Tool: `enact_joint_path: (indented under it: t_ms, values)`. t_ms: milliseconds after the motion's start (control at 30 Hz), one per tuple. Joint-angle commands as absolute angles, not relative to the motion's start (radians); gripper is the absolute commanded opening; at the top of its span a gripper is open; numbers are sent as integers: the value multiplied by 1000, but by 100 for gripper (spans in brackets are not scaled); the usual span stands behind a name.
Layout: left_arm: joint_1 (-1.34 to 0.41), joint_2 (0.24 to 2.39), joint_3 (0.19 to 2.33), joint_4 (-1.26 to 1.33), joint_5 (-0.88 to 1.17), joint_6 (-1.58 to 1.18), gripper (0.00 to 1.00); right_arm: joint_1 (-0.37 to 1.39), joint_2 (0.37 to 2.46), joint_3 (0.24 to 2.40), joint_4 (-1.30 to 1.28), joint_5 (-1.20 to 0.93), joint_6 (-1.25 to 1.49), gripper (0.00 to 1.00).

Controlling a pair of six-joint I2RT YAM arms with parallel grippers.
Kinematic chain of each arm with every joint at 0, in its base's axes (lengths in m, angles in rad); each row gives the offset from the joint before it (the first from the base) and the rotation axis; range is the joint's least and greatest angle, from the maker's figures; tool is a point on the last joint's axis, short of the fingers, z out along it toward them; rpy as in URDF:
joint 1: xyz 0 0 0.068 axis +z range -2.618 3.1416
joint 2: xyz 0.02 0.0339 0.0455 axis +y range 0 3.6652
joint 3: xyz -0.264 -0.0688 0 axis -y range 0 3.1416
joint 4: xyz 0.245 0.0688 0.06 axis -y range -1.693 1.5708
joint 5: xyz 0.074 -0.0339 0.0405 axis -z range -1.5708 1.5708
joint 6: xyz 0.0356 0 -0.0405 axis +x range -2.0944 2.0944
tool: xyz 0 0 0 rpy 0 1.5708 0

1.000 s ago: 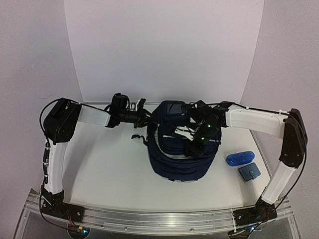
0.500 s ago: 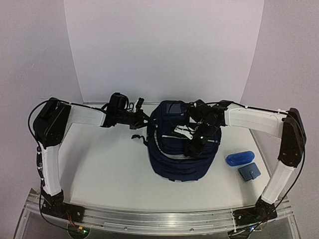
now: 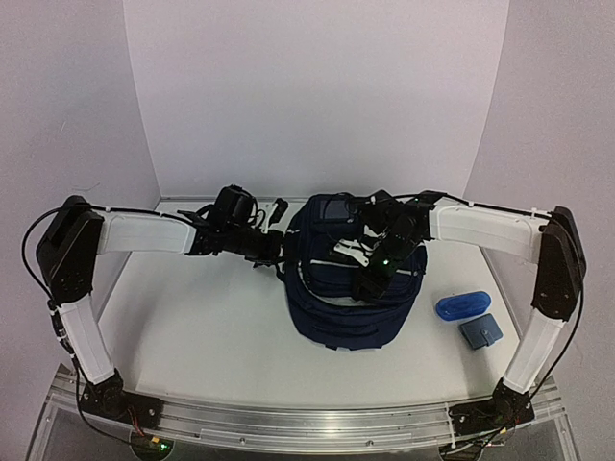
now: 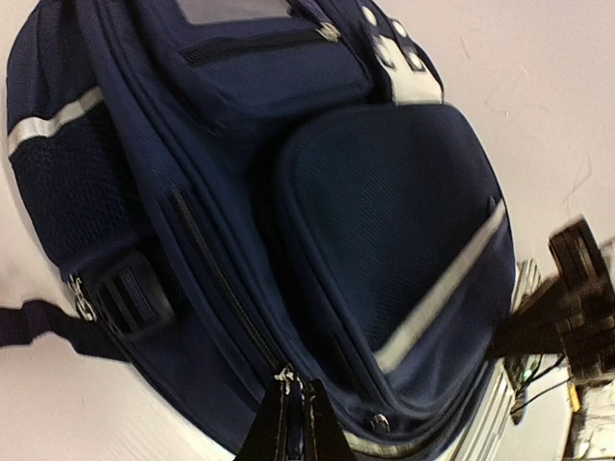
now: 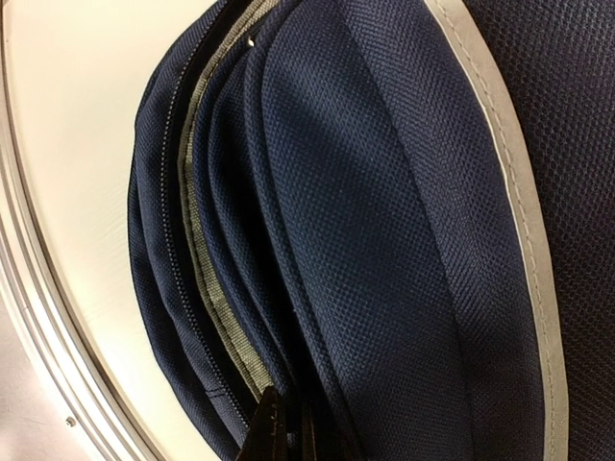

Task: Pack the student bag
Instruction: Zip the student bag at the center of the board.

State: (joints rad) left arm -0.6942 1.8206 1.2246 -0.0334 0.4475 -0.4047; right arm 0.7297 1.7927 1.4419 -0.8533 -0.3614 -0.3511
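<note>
Top external: student bag (image 3: 336, 317) mid-table (image 3: 192, 317). Left gripper (image 3: 280, 252) clenched at its side zipper pull (image 4: 285, 376), right gripper (image 3: 369, 281) clenched against front seam. Can't tell if either pinches anything.

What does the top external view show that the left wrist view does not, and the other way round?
Only the top external view shows the left arm and right arm reaching in from either side, plus a blue pouch and a small grey square item lying on the table to the bag's right. Only the left wrist view shows a zipper slider, the left gripper shut just below it, and a side buckle. Both show the student bag.
</note>
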Motion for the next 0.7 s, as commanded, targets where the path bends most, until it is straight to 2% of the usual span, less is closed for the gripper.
enact_joint_path:
  t_ms: [0, 533, 667]
  values:
    - [-742, 1664, 1123, -35, 427, -323, 0, 715, 1818, 1487, -838, -357, -316, 0]
    - [-903, 1483, 983, -85, 219, -229, 0, 715, 1897, 1563, -815, -495, -259, 0]
    - [-902, 1417, 957, -133, 79, -253, 0, 710, 1858, 1551, -816, -503, -268, 0]
